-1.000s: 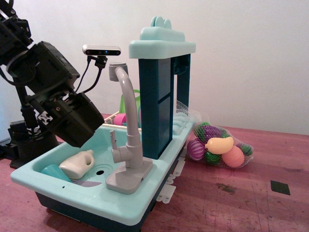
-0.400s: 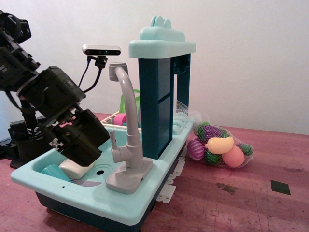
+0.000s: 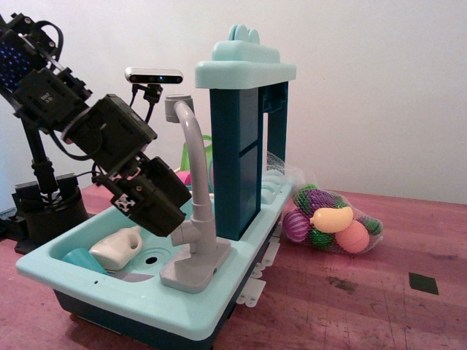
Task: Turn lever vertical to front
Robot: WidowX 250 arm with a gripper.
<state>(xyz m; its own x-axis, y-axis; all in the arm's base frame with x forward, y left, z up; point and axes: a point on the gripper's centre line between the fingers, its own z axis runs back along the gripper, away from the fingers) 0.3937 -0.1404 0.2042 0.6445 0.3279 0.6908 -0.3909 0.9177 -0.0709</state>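
Gripper [image 3: 174, 219]: black, angled down to the right, its tip against the faucet's lower body; whether its jaws are spread or pressed together cannot be told.
Lever: hidden behind the gripper tip, on the faucet's left side.
Faucet [image 3: 195, 219]: grey, standing on the sink rim.
Sink [image 3: 44, 268]: turquoise, holding a cream bottle [image 3: 117, 246].
Net bag of toy fruit [image 3: 332, 221]: well to the right.

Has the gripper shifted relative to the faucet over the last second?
Yes. The gripper has moved right, toward the faucet; a second ago it hung over the sink basin well left of it, and now its tip is at the faucet's lower body, hiding the lever.
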